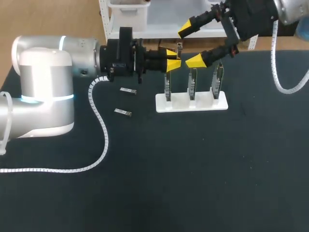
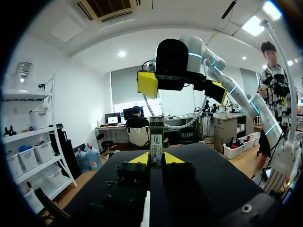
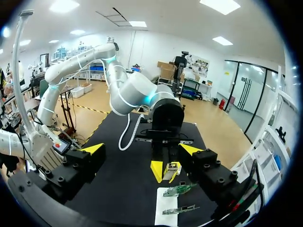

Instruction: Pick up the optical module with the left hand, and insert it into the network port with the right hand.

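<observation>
optical module [image 2: 156, 142] was pinched by left end effector [image 2: 156, 160], right end effector [image 1: 190, 44] spread; judged light, rigid, best gripped on exposed flat sides.

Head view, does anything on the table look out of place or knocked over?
Nothing stands out. The three cards stand upright in the white stand, and two spare modules lie flat on the table beside it.

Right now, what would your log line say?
left claw: shut on optical module | right claw: open, facing it | insertion: not yet done
</observation>
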